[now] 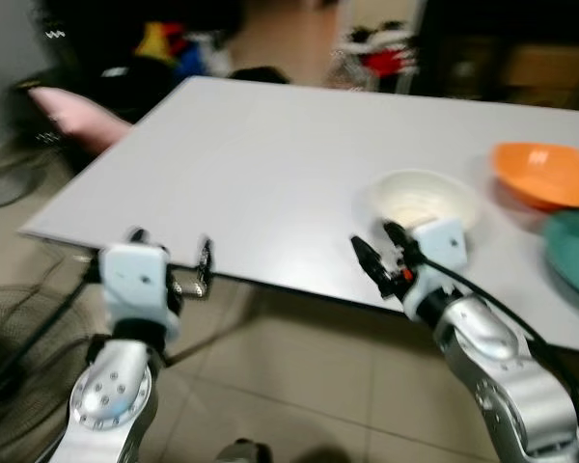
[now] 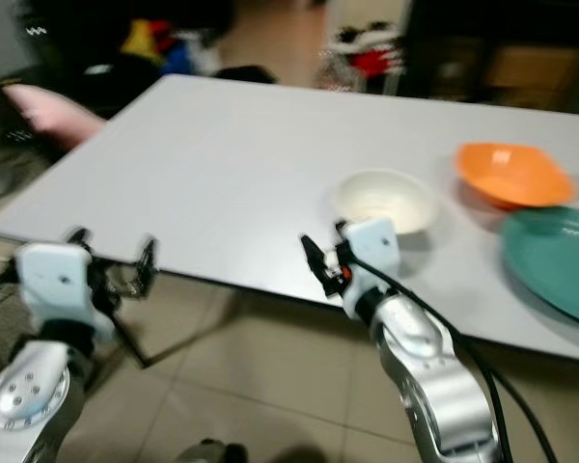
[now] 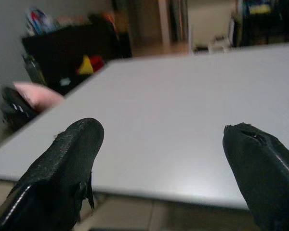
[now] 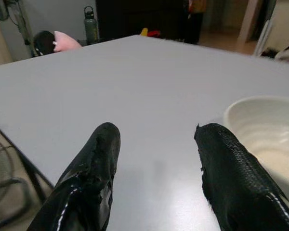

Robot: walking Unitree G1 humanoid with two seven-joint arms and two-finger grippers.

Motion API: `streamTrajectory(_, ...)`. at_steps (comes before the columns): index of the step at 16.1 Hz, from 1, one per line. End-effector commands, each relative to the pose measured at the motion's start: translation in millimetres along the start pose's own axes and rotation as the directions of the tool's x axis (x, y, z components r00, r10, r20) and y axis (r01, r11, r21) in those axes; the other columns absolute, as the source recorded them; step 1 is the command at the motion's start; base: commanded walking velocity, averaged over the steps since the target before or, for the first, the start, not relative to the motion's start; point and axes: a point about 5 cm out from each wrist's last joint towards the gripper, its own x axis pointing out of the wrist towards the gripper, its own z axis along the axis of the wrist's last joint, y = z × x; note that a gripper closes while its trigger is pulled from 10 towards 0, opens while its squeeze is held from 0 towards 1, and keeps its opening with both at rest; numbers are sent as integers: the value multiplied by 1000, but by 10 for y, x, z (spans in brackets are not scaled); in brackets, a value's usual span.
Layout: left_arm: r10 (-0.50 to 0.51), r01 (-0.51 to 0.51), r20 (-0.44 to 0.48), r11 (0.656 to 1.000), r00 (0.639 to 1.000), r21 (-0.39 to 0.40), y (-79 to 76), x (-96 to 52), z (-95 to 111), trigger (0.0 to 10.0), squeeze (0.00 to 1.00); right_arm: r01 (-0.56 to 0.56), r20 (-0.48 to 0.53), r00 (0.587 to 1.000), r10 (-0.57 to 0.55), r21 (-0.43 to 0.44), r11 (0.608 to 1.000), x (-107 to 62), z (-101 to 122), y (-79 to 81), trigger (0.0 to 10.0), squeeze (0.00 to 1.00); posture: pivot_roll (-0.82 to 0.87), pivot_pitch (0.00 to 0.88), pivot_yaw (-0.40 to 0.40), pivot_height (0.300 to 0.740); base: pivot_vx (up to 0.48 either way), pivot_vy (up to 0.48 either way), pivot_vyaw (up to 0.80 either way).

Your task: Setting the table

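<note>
- Right claw (image 1: 376, 253), spread and empty, is hovering beside the cream bowl (image 1: 423, 199) on the counter (image 1: 251, 174).
- Left claw (image 1: 170, 260) is waiting spread; setting is barely beginning.

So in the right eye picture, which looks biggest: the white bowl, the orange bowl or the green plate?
1. Green plate, largest, though cut off by the picture edge.
2. Orange bowl and white bowl look about alike; blur and differing distance make ranking them unsure.

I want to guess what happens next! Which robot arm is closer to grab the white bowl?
Probably the right. The right gripper hangs open at the table edge just before the round cream-white bowl. The left gripper, also open, sits far off by the grey table's bare corner.
</note>
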Motion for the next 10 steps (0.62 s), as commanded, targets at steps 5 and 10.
streamTrajectory(5,-74,74,0,997,997,-29,-59,-59,-79,10000,0,-55,-10,998,56,72,996,-80,-69,40,10000,212,-57,0,107,740,0,0,800)
streamTrajectory(10,-36,35,-54,999,998,-24,-31,-110,-118,10000,0,-124,-25,992,126,88,988,16,-93,25,10000,0,-21,0,71,740,0,0,800)
